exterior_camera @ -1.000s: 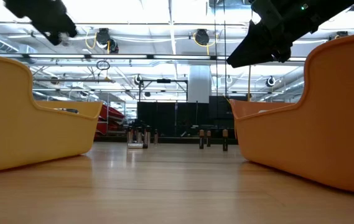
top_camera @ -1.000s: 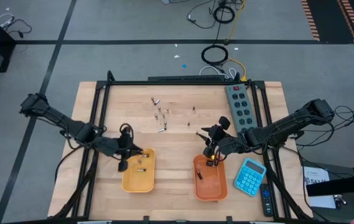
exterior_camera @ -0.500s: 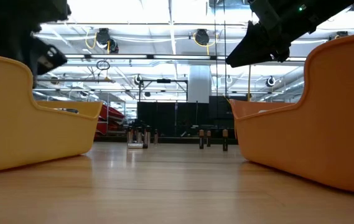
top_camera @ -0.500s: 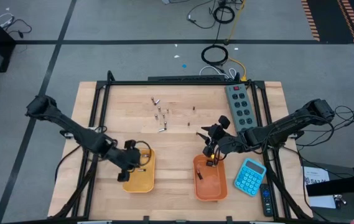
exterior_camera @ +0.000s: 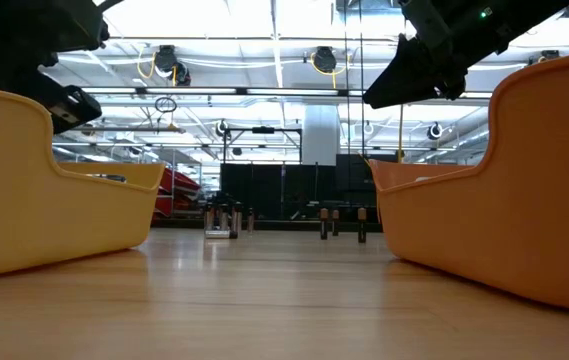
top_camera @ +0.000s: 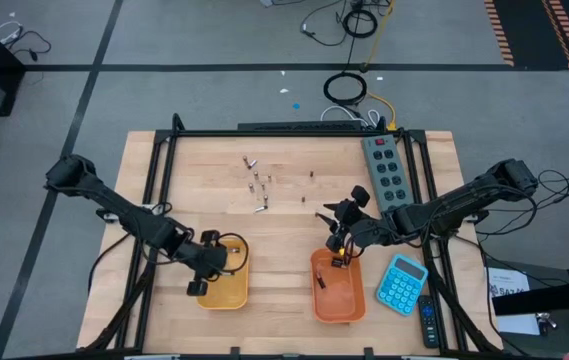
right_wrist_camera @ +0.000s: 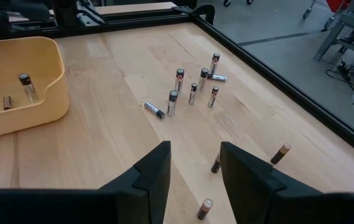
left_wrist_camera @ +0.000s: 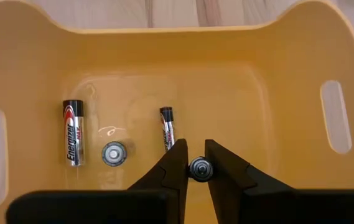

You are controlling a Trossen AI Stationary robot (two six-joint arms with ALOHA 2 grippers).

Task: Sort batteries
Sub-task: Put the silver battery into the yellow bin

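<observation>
We read "Energizer MAX" on one battery (left_wrist_camera: 73, 132) lying in the yellow tray (left_wrist_camera: 288, 74). Our left gripper (left_wrist_camera: 195, 167) pinches another battery (left_wrist_camera: 200, 168) upright inside that tray. Our right gripper (right_wrist_camera: 194, 171), fingers spread, hangs above the orange tray (top_camera: 338, 296). More batteries (right_wrist_camera: 192, 84) stand loose on the table (top_camera: 294, 220), beside a power strip (top_camera: 385, 167) and a blue calculator (top_camera: 401, 284).
</observation>
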